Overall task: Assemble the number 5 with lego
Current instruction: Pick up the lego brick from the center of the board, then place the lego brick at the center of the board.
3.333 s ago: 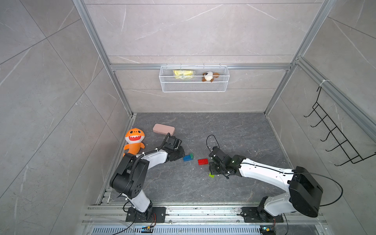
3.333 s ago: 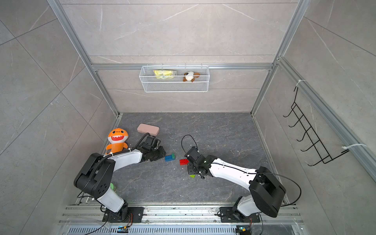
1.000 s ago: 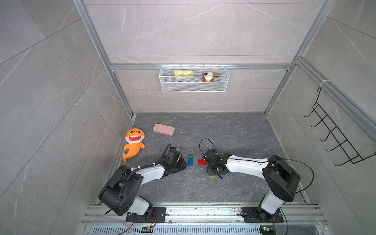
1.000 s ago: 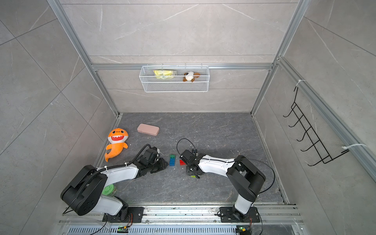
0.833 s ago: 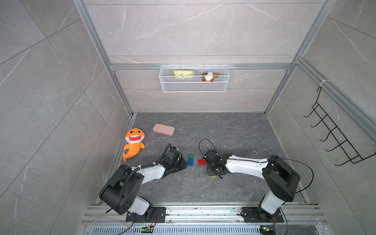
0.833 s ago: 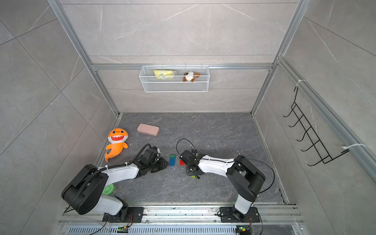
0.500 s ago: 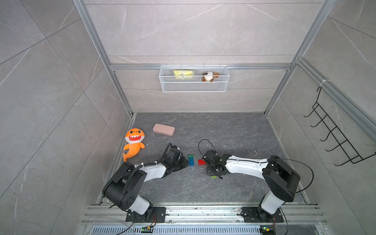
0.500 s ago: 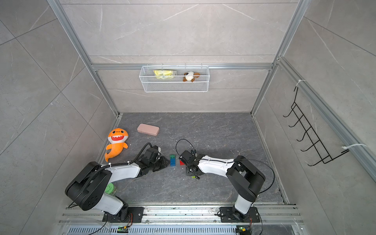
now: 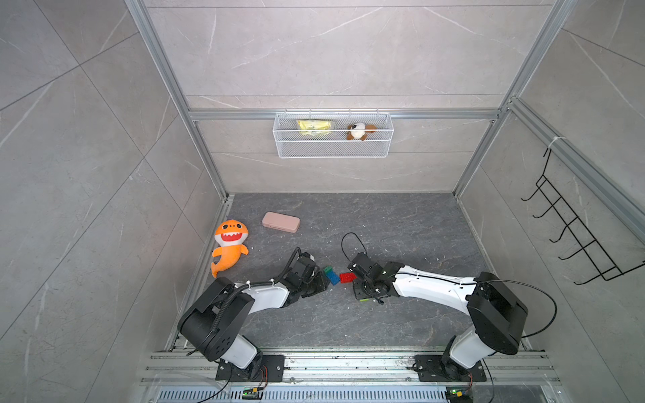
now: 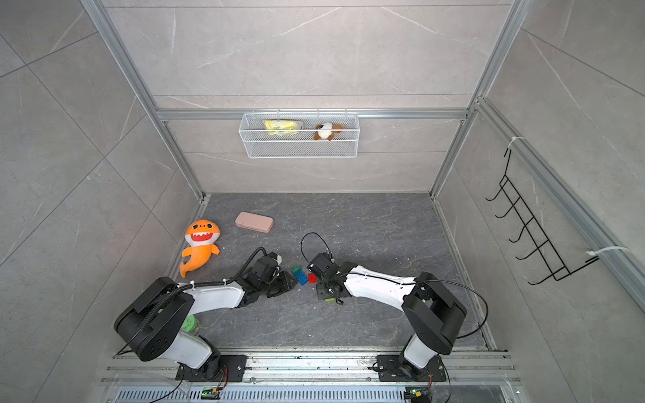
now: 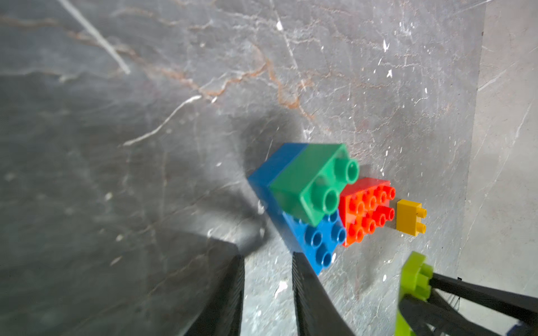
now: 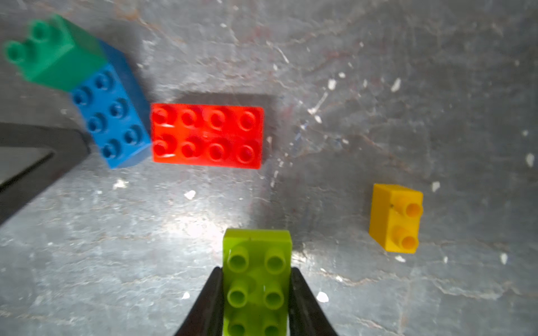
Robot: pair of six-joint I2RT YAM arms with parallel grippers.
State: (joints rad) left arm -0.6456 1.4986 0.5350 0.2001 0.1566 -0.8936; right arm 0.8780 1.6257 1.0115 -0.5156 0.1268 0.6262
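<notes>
Right gripper (image 12: 256, 270) is pinching glossy studded lime green brick (image 12: 256, 250); left gripper (image 11: 267, 256) is sitting slightly parted, empty, just beside blue brick (image 11: 320, 238).

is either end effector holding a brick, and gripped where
The right end effector pinches the lime green brick by its two long sides; the left end effector holds nothing.

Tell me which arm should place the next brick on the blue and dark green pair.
Probably the right: the right gripper is shut on the lime green brick. The left gripper holds nothing, resting beside the blue brick with the dark green brick on it.
</notes>
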